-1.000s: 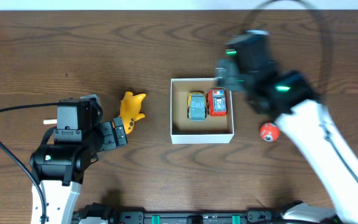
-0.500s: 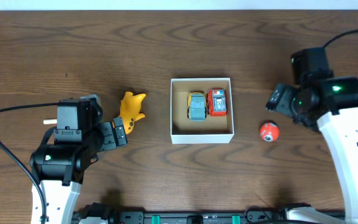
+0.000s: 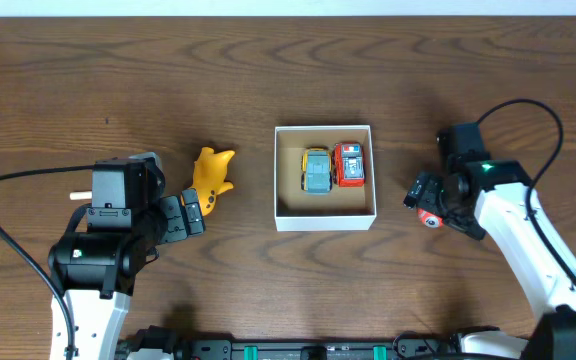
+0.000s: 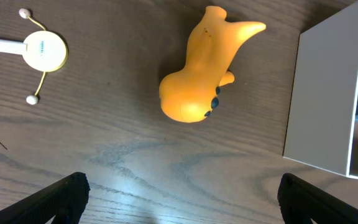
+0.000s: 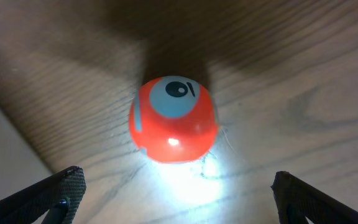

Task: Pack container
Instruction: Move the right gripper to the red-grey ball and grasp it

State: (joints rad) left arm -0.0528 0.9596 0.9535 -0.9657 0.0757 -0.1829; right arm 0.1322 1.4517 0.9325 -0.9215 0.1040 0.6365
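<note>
The container (image 3: 324, 218) is a small square white-walled box with a brown inside at the table's middle. It holds a blue-and-yellow toy car (image 3: 316, 171) and a red toy car (image 3: 349, 164). A yellow toy animal (image 3: 211, 172) lies left of the box and shows in the left wrist view (image 4: 202, 68). My left gripper (image 3: 196, 211) is open and empty, just short of it (image 4: 179, 202). An orange ball with a blue eye (image 3: 430, 214) lies right of the box. My right gripper (image 3: 423, 200) is open right over the ball (image 5: 173, 119), fingers either side (image 5: 178, 199).
The container's white wall (image 4: 319, 93) fills the right side of the left wrist view. A white round-headed stick-like thing (image 4: 39, 50) lies on the wood left of the yellow toy. The table is dark brown wood.
My right arm swung from over the container's back right corner out to the right, then down and in over the orange ball. The left arm, toys and container have not moved.
</note>
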